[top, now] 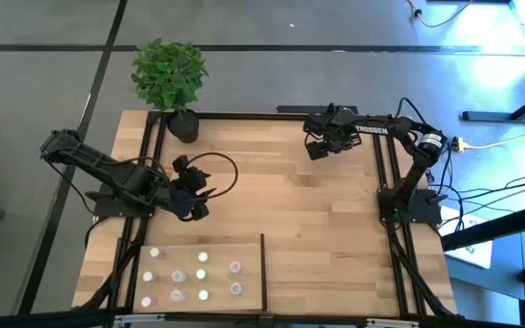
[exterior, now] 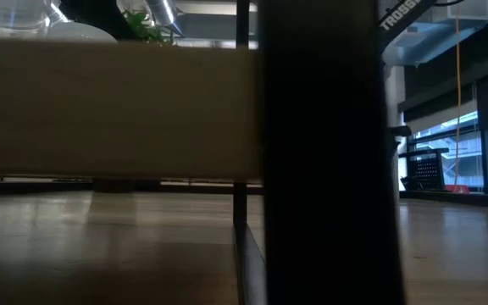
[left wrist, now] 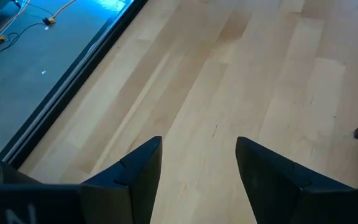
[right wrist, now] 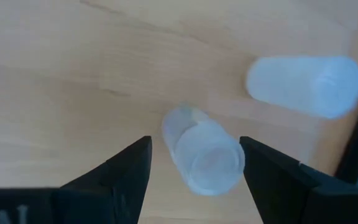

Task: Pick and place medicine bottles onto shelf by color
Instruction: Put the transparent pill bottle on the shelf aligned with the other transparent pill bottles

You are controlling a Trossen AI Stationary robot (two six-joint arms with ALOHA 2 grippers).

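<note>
In the low view a pale board (exterior: 117,106) and a dark post (exterior: 324,152) fill the upper left and centre, hiding most of the table. In the high view's lower left, the medicine bottles (top: 201,272) on the shelf (top: 249,273) are too small to tell colours surely, and the shelf's lower edge is cut off.

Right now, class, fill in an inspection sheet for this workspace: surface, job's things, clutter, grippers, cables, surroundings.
Surface: wooden tabletop, black-framed.
Job's things: shelf at the near left; about ten medicine bottles standing on it. Two more bottles by the right gripper: one between its fingers, one standing beyond.
Clutter: potted plant at the far left corner.
Grippers: left gripper open over bare wood; right gripper open around a bottle, grip not confirmed.
Cables: black loop by the left arm; more right of the table.
Surroundings: grey floor.
</note>
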